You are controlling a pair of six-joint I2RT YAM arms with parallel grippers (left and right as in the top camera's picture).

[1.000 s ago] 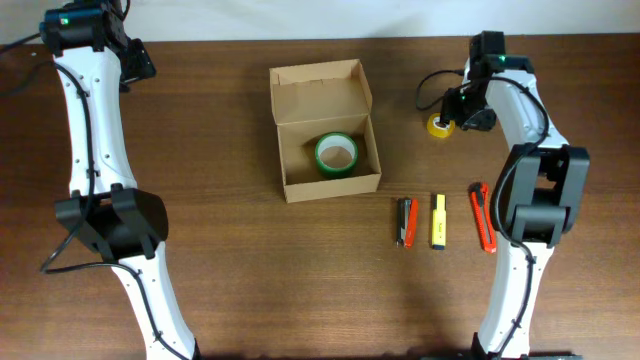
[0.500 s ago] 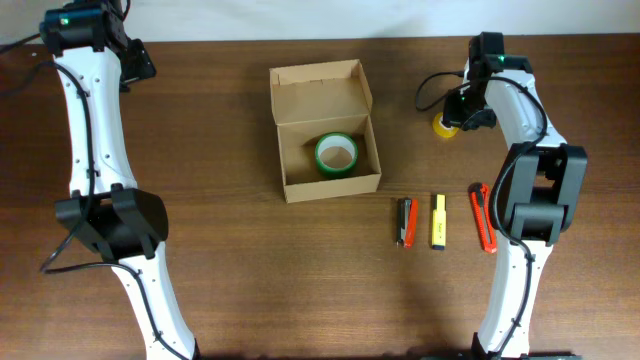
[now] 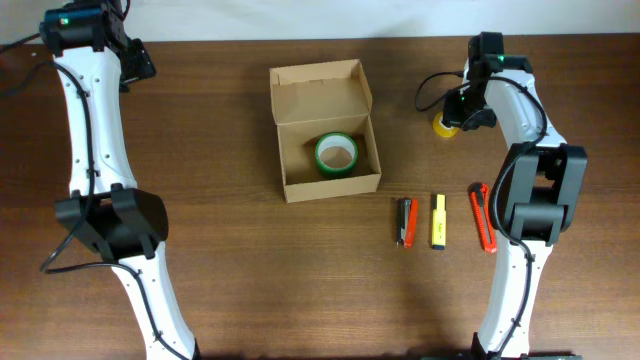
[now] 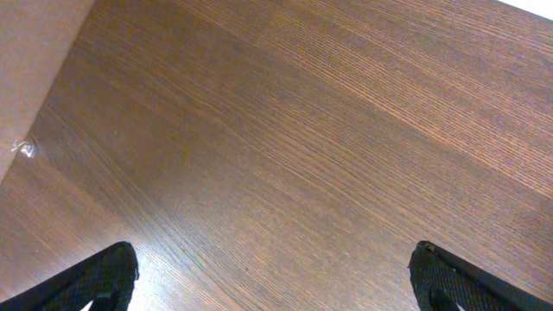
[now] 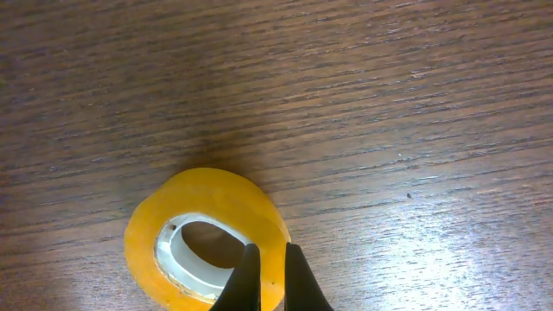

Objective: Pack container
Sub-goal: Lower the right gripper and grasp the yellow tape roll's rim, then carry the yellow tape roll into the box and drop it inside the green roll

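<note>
- Showing the tabletop w/ both arms, overhead plus 2 wrist views.
- Container (image 3: 330, 186): tan cardboard box, mid-table toward the far edge, hinged flap lid open and laid back on the far side.
- Green tape roll (image 3: 320, 152): lying flat inside the container, approx. centre of its floor.
- Right gripper (image 5: 270, 255): clenched on the near wall of the yellow tape roll (image 5: 173, 216), one finger at the core hole, the other outside; roll rests flat on the table (image 3: 230, 250), well right of the container.
- Left gripper (image 4: 276, 276): released, fingers wide apart, over bare wood at the far-left corner, well apart from the container.
- Row near the right arm's base, L to R: orange-black pen-like tool (image 3: 403, 222), yellow highlighter (image 3: 438, 220), orange box cutter (image 3: 483, 217); all lie apart from each other.
</note>
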